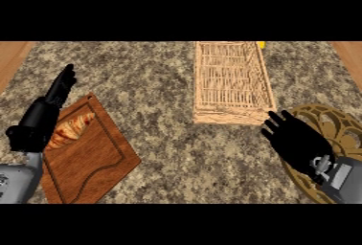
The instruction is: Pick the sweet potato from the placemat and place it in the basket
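Observation:
The wicker basket (230, 81) stands at the back middle of the counter and looks empty. A round, gold patterned placemat (339, 125) lies at the right edge. My right hand (295, 139) hovers over the mat's left part, open, its fingers straight and pointing toward the basket's near right corner. No sweet potato shows; the hand and forearm cover much of the mat. At the left edge my left hand (44, 115) rests open with its fingers up.
A wooden cutting board (92, 158) with a croissant (69, 130) on it lies at the near left, partly under my left hand. A small yellow thing (261, 45) peeks out behind the basket's far right corner. Wood strips border the counter at both sides.

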